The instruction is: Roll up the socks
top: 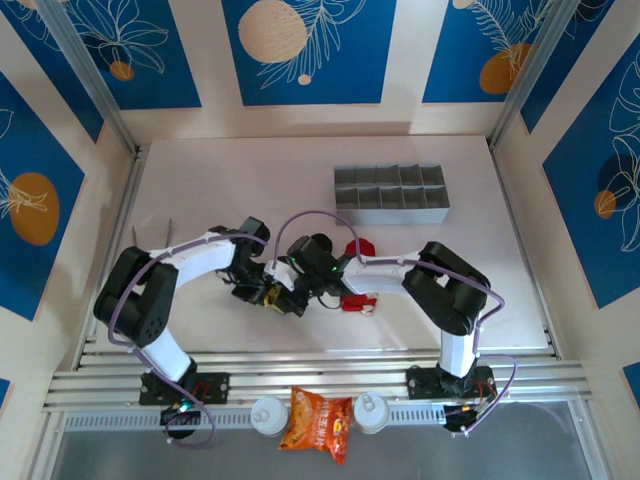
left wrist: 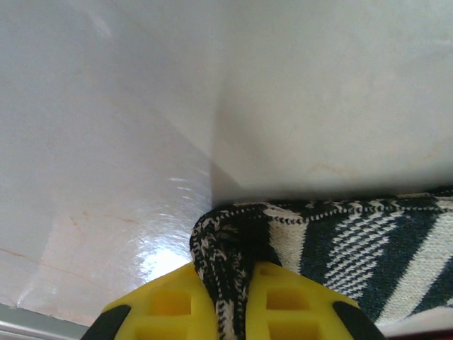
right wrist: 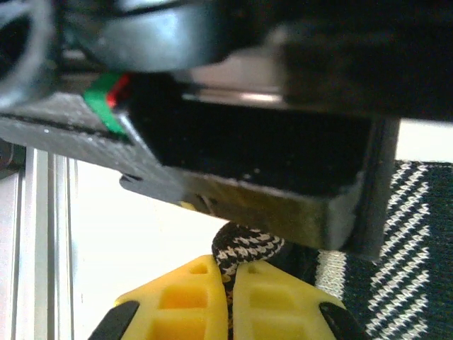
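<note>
The left gripper is pressed together on a folded edge of the black striped sock, which lies on the worktop near its centre. The right gripper also pinches a bunched edge of the striped sock. The red sock lies just right of both grippers.

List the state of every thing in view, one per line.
striped sock: pinched by both grippers, edge bunched, the rest lying on the table.
left gripper: shut on the striped sock.
right gripper: shut on the striped sock.
red sock: on the table by the right arm, not gripped, partly hidden.
grey tray: upright, compartments look empty.
snack bag: lying between the arm bases, not gripped.
</note>
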